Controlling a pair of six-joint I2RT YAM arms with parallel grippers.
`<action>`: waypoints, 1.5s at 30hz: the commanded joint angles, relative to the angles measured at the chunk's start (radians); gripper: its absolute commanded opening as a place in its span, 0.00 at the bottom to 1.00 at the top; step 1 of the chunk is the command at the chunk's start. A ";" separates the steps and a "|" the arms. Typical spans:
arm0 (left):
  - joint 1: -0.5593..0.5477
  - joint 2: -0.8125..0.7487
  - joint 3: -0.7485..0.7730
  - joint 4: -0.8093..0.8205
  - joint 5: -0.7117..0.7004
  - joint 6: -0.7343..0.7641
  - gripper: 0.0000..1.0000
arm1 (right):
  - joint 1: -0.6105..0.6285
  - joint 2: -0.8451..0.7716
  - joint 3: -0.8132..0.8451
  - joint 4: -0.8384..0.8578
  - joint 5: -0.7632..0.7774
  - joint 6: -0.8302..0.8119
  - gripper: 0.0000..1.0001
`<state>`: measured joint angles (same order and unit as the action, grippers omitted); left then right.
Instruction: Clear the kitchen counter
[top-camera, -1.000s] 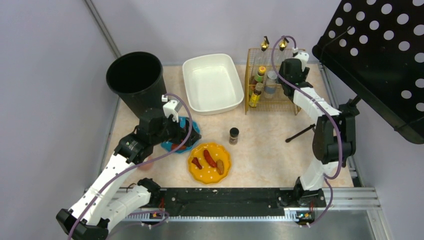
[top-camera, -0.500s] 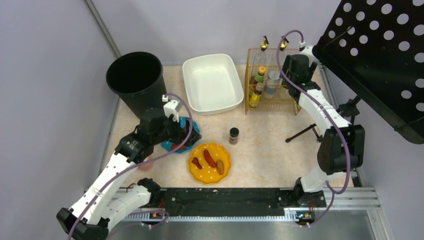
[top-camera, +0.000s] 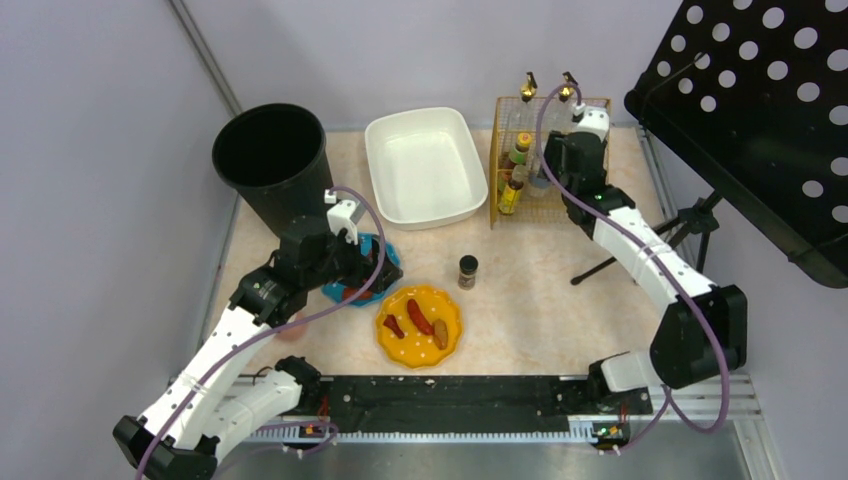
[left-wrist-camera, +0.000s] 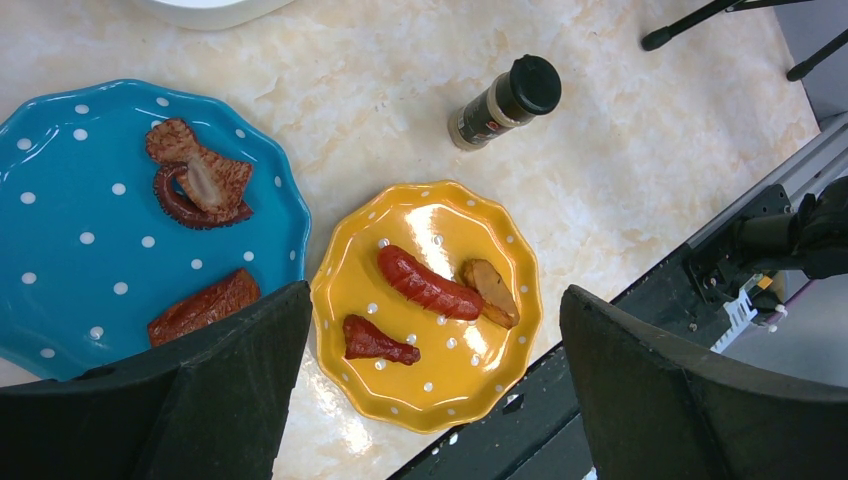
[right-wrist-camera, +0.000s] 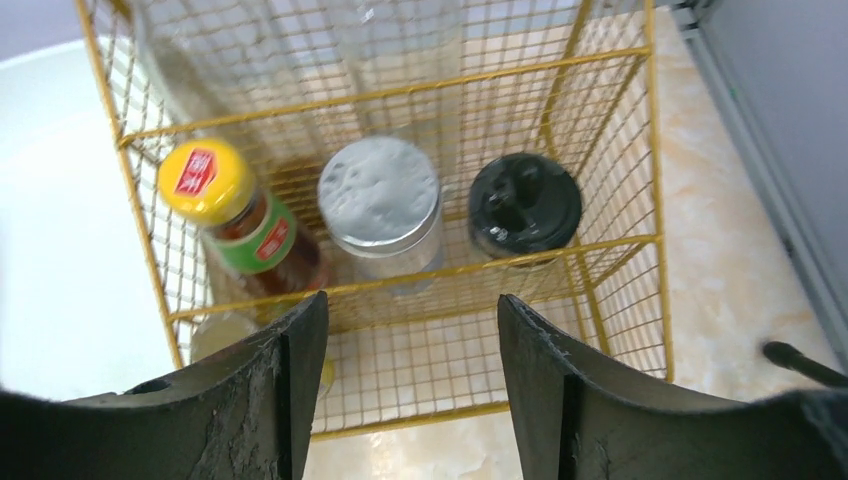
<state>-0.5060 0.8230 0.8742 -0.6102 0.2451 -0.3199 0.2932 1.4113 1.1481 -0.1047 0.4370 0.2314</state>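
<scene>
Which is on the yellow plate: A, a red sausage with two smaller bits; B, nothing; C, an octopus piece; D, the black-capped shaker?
A: the yellow plate holds a red sausage, a dark red piece and a brown piece; the shaker stands off it on the counter.

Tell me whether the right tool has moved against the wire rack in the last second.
Yes. The right tool has swung left, from the wire rack's right edge to above its middle.
</scene>
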 joint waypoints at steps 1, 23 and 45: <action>-0.006 -0.009 0.000 0.009 -0.006 0.004 0.99 | 0.041 -0.078 -0.019 -0.015 -0.096 0.007 0.61; -0.005 0.001 0.002 0.004 -0.024 0.008 0.99 | 0.306 -0.241 -0.146 -0.243 -0.602 -0.018 0.67; -0.004 0.013 0.002 0.003 -0.021 0.008 0.99 | 0.508 0.040 -0.133 -0.193 -0.385 -0.020 0.72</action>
<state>-0.5060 0.8360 0.8742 -0.6140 0.2264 -0.3195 0.7761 1.4372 0.9745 -0.3374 -0.0006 0.2207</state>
